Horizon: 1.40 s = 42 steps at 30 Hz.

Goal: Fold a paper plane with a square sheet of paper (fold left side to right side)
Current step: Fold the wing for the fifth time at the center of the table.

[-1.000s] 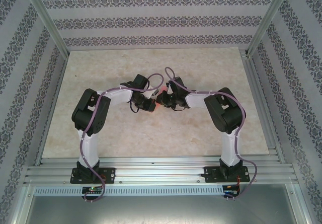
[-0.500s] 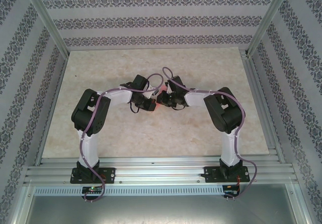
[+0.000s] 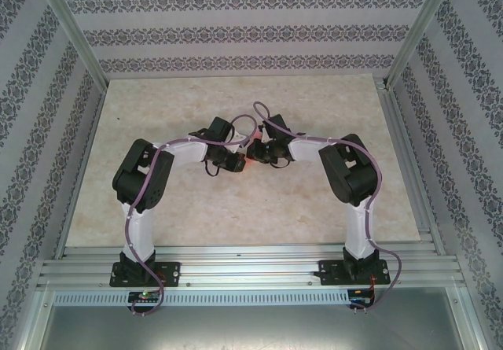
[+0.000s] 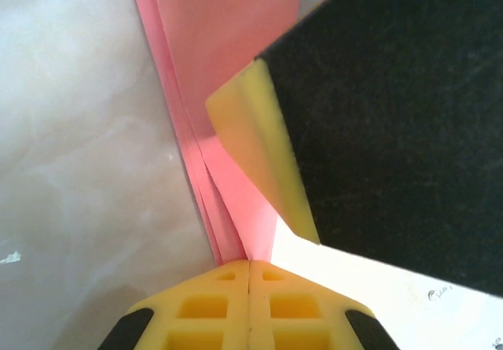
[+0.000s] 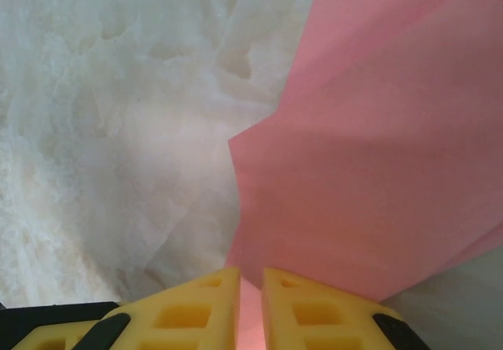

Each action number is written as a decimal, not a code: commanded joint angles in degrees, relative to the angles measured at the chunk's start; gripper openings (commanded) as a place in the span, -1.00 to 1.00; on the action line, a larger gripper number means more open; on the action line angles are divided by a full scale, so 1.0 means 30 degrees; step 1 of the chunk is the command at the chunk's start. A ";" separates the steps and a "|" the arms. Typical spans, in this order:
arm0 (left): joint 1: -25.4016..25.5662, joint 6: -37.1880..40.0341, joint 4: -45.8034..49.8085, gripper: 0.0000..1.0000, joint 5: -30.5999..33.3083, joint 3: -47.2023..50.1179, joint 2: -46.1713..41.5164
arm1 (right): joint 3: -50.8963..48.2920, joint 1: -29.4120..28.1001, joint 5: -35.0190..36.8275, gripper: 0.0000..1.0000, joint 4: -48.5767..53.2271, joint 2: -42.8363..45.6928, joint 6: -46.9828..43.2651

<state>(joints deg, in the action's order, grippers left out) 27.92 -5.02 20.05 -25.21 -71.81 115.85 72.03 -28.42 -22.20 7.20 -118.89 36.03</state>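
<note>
The salmon-pink sheet of paper [image 4: 224, 43] is folded into several layers that taper to a narrow end, like a paper plane. My left gripper [image 4: 250, 262] is shut on that narrow end. My right gripper [image 5: 251, 275] is slightly open at an edge of the same paper [image 5: 377, 145], with a thin pink strip showing between its yellow fingers. In the left wrist view a yellow finger [image 4: 251, 145] of the right gripper presses against the paper from the right. From above, the left gripper [image 3: 238, 163] and right gripper [image 3: 253, 155] meet at mid-table, and only a sliver of the paper [image 3: 247, 161] shows.
The marble-patterned table top [image 3: 236, 208] lies beneath and around the two arms. Patterned walls and aluminium posts [image 3: 75, 31] enclose it on three sides, and a metal rail [image 3: 251, 259] runs along the near edge.
My right gripper has shifted a little left and away, closer to the left gripper. The left arm has stayed put, and neither gripper has opened or closed.
</note>
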 commanded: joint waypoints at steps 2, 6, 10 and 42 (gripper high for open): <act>0.0184 -0.0151 0.1860 -1.00 0.2387 0.1165 0.1635 | 0.0512 0.0696 0.1799 -0.68 0.1125 -0.0943 -0.0805; 0.0101 -0.0504 0.1641 -1.00 0.1489 0.1232 0.0645 | 0.0766 0.0440 0.2332 -0.68 0.2193 -0.0898 -0.0934; -0.0265 -0.1145 0.1458 -1.00 0.0583 0.1290 -0.1193 | 0.1408 0.0261 0.2594 -0.69 0.3617 -0.1084 -0.1094; -0.0730 -0.6150 -0.5064 -1.00 -0.4180 0.0934 0.0299 | 0.2533 0.0071 0.2323 -0.71 0.4953 -0.1702 -0.0860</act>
<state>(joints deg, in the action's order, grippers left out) 25.28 -22.63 7.64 -37.89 -67.02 115.35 79.79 -28.38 -18.00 18.90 -121.25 34.13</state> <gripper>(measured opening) 0.057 0.147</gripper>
